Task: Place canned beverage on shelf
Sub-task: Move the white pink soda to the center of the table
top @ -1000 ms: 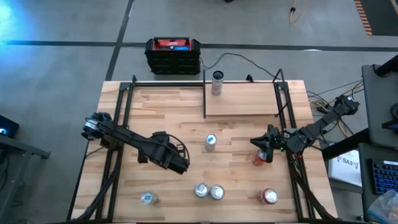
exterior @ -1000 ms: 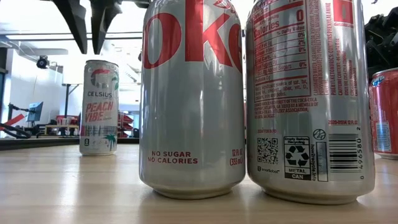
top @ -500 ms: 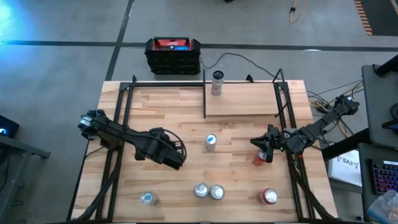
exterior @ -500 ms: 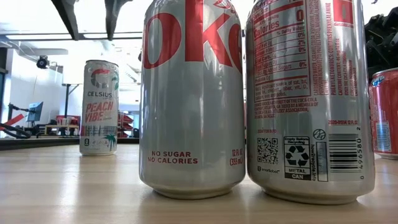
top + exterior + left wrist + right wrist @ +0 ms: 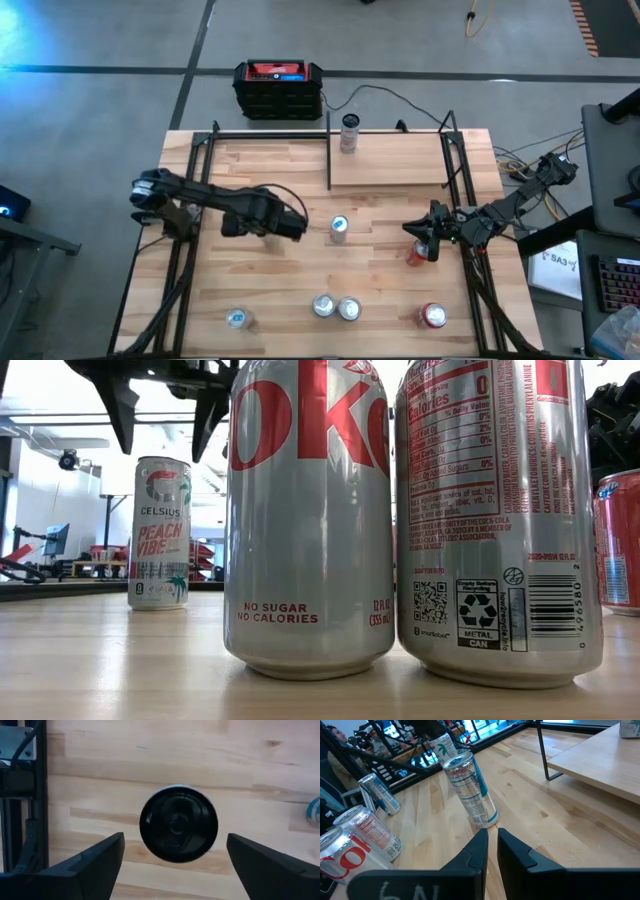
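At the table's left front, in the high view, a slim can (image 5: 237, 318) stands alone. Above the left-centre of the butcher-block tabletop (image 5: 260, 170) the left gripper (image 5: 297, 228) hangs with its fingers (image 5: 90, 865) spread apart and nothing between them; its wrist view looks straight down past them onto a dark round can top (image 5: 178, 824) on the bare wood. Just to its right a blue-and-silver can (image 5: 339, 229) stands near the table's middle, apart from the gripper. Toward the front edge, two Diet Coke cans (image 5: 335, 306) stand touching side by side, filling the low view. At the back, a Celsius can (image 5: 349, 132) stands upright on the left rear corner of the shelf (image 5: 400, 160), beside its black rod. Farther right, the right gripper (image 5: 428, 236) waits with its fingers pressed together over a red can (image 5: 416, 254), and another red can (image 5: 433, 316) stands at the right front.
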Controlling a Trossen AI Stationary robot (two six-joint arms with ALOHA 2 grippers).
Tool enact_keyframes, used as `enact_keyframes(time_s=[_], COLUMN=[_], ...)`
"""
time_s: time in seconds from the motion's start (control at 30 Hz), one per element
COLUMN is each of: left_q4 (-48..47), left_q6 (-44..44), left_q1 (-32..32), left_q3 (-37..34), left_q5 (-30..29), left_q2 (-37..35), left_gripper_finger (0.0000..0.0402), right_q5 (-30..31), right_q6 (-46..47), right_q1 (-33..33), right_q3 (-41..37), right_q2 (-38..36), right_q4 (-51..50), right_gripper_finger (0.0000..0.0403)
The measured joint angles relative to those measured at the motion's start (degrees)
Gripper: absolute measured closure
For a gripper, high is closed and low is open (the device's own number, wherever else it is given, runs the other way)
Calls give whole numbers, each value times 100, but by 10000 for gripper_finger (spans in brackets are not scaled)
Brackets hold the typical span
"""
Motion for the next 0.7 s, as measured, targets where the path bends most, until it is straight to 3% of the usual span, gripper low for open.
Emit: enact_keyframes(time_s=[0.7], left_q4=[732], left_q6=[-340], left_q1=[212], left_q3=[-833], left_q5=[6], left_q2=[-53], left_gripper_finger=[87], right_q5=[-1], right_q6=[-1], right_q1=[1], right_q3=[-1], right_q2=[0], right_q4=[1], right_gripper_finger=[374])
